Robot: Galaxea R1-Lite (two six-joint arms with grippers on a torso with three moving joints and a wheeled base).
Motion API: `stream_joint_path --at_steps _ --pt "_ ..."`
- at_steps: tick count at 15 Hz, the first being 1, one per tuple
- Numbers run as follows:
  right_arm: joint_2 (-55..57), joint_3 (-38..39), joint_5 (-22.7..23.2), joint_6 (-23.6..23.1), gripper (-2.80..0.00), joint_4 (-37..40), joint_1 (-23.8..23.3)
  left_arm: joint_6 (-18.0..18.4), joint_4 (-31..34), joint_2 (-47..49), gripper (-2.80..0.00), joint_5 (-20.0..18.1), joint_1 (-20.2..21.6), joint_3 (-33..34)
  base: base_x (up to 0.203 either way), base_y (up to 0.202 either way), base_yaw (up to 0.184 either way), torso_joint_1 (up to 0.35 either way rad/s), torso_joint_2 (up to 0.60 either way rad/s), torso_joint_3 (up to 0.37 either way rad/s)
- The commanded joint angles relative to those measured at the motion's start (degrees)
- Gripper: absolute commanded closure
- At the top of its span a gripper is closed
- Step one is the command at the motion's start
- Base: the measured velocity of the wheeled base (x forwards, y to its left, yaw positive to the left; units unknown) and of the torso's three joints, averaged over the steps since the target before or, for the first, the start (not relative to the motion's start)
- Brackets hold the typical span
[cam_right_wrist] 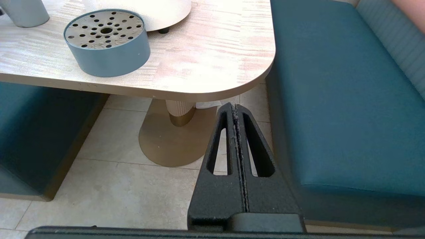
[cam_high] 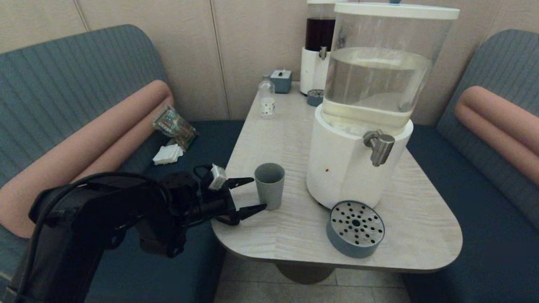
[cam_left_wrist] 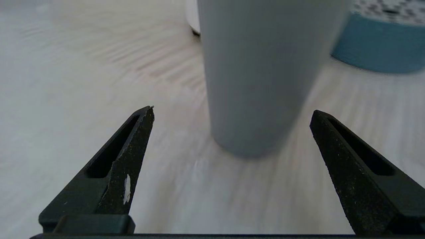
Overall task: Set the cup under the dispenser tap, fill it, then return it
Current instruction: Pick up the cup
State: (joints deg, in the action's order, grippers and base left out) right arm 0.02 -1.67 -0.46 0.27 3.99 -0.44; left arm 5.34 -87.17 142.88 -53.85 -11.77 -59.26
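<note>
Since the grey-blue cup [cam_high: 269, 185] standing upright on the table [cam_high: 290, 235] beside the water dispenser [cam_high: 362, 126] looks empty, light and slick, we judge our spread-fingered left gripper [cam_high: 257, 193] should clamp mid-wall.

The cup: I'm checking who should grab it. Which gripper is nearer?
Left. The left gripper is open beside the cup; the right gripper is shut below the table edge.

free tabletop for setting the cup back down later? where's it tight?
Bare patches: the middle of the table, between the small bottle and the cup; and the near right corner past the drip tray. Tight: under the tap, and at the cup, where the open left gripper sits.
</note>
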Motion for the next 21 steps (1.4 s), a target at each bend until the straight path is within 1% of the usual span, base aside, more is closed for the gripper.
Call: stream_joint_path --at_steps 1,4,5,7,11,12,17,18,21 --pt "-0.02 0.00 0.02 0.03 0.00 0.05 0.00 -1.20 -0.49 1.02 -2.80 0.51 -1.79 -2.21 0.000 0.000 0.000 0.000 0.00 0.000" --pt "-0.02 0.00 0.02 0.00 0.00 0.06 0.00 -2.41 -0.49 2.41 -2.80 2.72 -3.75 -5.86 0.000 0.000 0.000 0.000 0.00 0.000" --pt "-0.02 0.00 0.00 0.00 0.00 0.06 0.00 -3.04 -0.49 2.91 -2.80 2.98 -4.20 -7.00 0.000 0.000 0.000 0.000 0.00 0.000" --pt "-0.02 0.00 0.02 0.00 0.00 0.06 0.00 -3.81 -0.49 3.97 -2.80 4.76 -4.77 -9.06 0.000 0.000 0.000 0.000 0.00 0.000" --pt "-0.02 0.00 0.02 0.00 0.00 0.03 0.00 -4.72 -0.49 5.03 -2.80 5.84 -5.35 -11.22 0.000 0.000 0.000 0.000 0.00 0.000" --pt "-0.02 0.00 0.02 0.00 0.00 0.03 0.00 -4.90 -0.49 5.04 -2.80 6.78 -5.50 -11.54 0.000 0.000 0.000 0.000 0.00 0.000" --pt "0.05 0.00 -0.01 0.00 0.00 0.06 0.00 -5.01 -0.49 3.57 -2.80 7.83 -5.72 -12.52 0.000 0.000 0.000 0.000 0.00 0.000" --pt "-0.02 0.00 0.02 0.00 0.00 0.06 0.00 -4.92 -0.49 2.91 -2.80 8.79 -5.85 -12.53 0.000 0.000 0.000 0.000 0.00 0.000" --pt "-0.02 0.00 0.02 0.00 0.00 0.06 0.00 -4.86 -0.49 -1.09 -2.80 9.38 -6.73 -9.89 0.000 0.000 0.000 0.000 0.00 0.000"
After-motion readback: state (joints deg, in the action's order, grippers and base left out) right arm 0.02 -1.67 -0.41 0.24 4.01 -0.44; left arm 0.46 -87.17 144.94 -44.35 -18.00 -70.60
